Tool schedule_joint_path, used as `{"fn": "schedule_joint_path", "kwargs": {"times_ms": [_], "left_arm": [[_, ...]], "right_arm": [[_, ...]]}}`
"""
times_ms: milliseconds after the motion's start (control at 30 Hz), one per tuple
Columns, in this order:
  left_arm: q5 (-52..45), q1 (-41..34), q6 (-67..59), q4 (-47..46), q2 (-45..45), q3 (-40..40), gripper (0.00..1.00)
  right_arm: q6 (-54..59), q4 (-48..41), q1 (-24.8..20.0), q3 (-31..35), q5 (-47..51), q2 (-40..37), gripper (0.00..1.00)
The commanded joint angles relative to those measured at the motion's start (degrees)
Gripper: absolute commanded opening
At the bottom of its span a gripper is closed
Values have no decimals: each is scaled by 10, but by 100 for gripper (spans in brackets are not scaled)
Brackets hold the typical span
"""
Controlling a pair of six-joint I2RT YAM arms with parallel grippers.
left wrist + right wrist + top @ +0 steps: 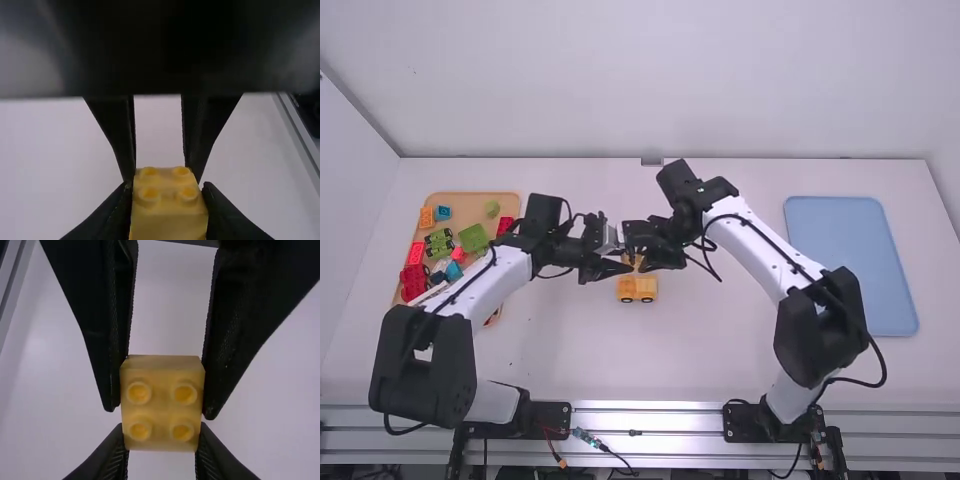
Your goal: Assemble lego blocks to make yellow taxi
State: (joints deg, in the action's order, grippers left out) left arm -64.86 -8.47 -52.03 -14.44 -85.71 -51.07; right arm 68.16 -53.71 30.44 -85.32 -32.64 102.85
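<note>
Taxi (637, 289) part-built, on counter (705, 350). Left pincer (167, 212) and right pincer (161, 455) both appear, at this close angle, clamped on one yellow block (161, 405). Step judged: handover. Next: one lets go, other seats block.

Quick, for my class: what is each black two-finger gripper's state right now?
Left gripper: closed, holding a yellow four-stud plastic block.
Right gripper: closed, holding the same block.
</note>
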Motion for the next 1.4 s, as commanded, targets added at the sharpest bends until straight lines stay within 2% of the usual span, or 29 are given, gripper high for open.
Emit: {"fn": "schedule_joint_path", "kwargs": {"times_ms": [0, 33, 167, 200, 233, 300, 333, 600, 700, 800, 1000, 1133, 1233, 1367], "left_arm": [[-2, -2, 0, 0, -3, -5, 34], [-2, -2, 0, 0, -3, -5, 34], [-2, -2, 0, 1, -3, -5, 31], [1, -2, 0, 2, -3, -5, 30], [9, -1, 0, 2, -3, -5, 30], [20, -1, 0, 1, -3, -5, 30], [28, -1, 1, -1, -2, -5, 31], [138, -1, 51, -6, 3, -5, 24], [186, 7, 83, -6, 4, -5, 24], [199, 24, 113, -4, 4, -5, 18], [241, 53, 191, 37, 11, 18, 19], [275, 45, 217, 72, 36, 64, 19], [317, 43, 278, 165, 87, 152, 20], [328, 48, 315, 222, 135, 226, 30]], "right_arm": [[2, -6, 3, -5, -18, -8, 27], [2, -6, 3, -5, -18, -8, 27], [2, -6, 4, -5, -18, -8, 49], [2, -7, 3, -5, -18, -8, 64], [2, -8, 3, -5, -16, -8, 75], [-3, -7, 3, -5, -11, -8, 95], [-8, -7, 2, -5, -5, -8, 99], [-70, -4, -28, -5, 36, -8, 99], [-114, 9, -62, -5, 40, -8, 99], [-220, 58, -97, 3, 80, -8, 99], [-312, 134, -140, 46, 116, -8, 99], [-348, 178, -155, 76, 113, -8, 99], [-373, 216, -163, 98, 113, -8, 99], [-409, 250, -166, 112, 115, -8, 99]]}}
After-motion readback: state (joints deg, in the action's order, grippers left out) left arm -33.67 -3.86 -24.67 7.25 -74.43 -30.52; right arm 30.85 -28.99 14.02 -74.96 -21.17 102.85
